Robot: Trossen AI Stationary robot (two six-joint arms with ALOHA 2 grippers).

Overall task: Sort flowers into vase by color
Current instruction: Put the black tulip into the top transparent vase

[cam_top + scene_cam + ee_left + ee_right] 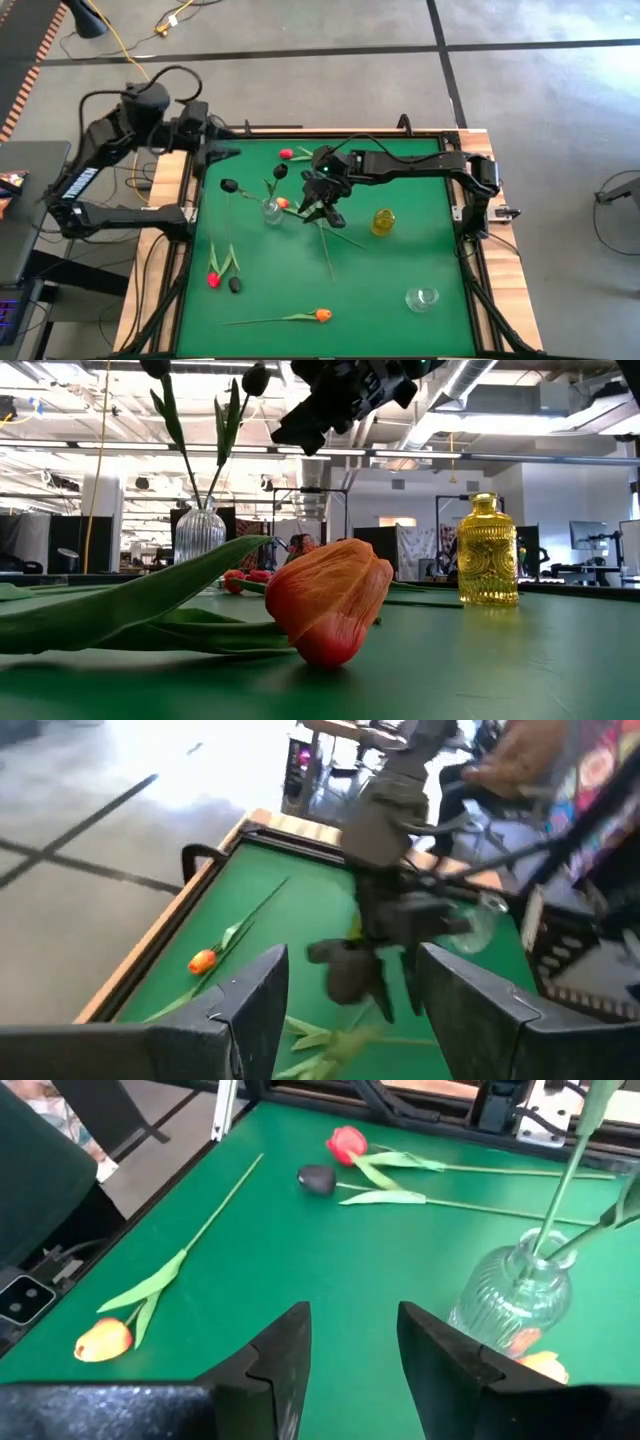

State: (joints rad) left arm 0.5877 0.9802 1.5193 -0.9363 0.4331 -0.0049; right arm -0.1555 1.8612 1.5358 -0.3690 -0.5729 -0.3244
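The right hand [326,207] is hovering with its fingers apart and gripping nothing, just right of the ribbed clear vase [272,210], which is holding two black tulips [280,172] and standing beside a fallen orange tulip [283,203]. The yellow vase [383,221] is standing to its right, and another orange tulip [321,315] is lying at the near edge of the green worktop [390,280], with a red tulip [213,279] and a black one [234,285] near left. The left hand [222,155] is moving, open and empty, at the far-left corner.

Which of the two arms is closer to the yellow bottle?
The right one. Its tool hangs over the middle of the table, just beside the yellow bottle. The left tool is far off at the table's back edge.
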